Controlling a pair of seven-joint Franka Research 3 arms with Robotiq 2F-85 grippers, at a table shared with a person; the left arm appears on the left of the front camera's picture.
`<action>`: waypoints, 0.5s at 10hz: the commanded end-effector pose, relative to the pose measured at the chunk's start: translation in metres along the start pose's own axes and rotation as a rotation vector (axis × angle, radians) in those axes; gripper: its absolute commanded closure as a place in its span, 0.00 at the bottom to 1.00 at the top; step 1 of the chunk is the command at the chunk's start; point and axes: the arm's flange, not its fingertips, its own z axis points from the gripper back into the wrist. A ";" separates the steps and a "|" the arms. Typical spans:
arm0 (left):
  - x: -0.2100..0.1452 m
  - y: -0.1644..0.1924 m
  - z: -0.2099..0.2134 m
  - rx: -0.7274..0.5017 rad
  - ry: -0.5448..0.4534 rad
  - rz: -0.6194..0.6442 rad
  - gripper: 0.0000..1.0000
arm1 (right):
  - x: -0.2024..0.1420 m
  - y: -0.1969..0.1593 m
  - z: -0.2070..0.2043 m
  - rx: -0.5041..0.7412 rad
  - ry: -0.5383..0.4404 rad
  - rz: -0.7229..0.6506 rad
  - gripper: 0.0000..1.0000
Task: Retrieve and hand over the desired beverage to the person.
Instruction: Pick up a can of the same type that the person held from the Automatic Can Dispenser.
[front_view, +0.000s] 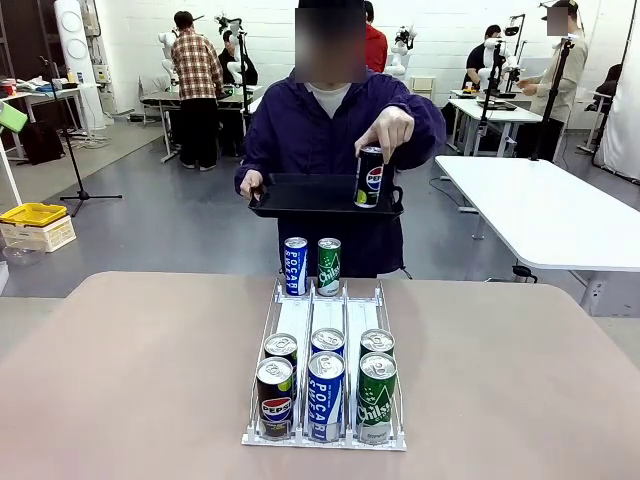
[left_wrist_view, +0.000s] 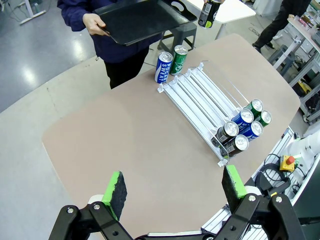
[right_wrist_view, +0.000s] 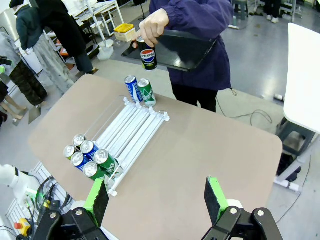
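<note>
Hovering over the near table (left_wrist_view: 125, 140), left gripper (left_wrist_view: 174, 184) and right gripper (right_wrist_view: 156, 192) have fingers spread, empty. In the rack (front_view: 300, 318), front cans (front_view: 325, 398) read Pepsi, Pocari, Chilsung; two far cans (front_view: 311, 266) stand past it. Beyond, the person (front_view: 300, 130) pinches a Pepsi can (front_view: 369, 178) by its top, just beside a black tray (front_view: 300, 195).

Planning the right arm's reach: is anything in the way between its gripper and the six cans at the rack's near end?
Nothing visible: bare table lies between the open right gripper and the six cans. The two standing cans are at the rack's far end.
</note>
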 end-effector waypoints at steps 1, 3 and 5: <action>0.001 0.001 0.001 -0.005 0.002 -0.015 0.00 | 0.001 0.000 -0.001 0.003 -0.003 0.002 0.00; 0.001 0.001 0.001 -0.005 0.002 -0.015 0.00 | 0.001 0.000 -0.001 0.003 -0.003 0.002 0.00; 0.001 0.001 0.001 -0.005 0.002 -0.015 0.00 | 0.001 0.000 -0.001 0.003 -0.003 0.002 0.00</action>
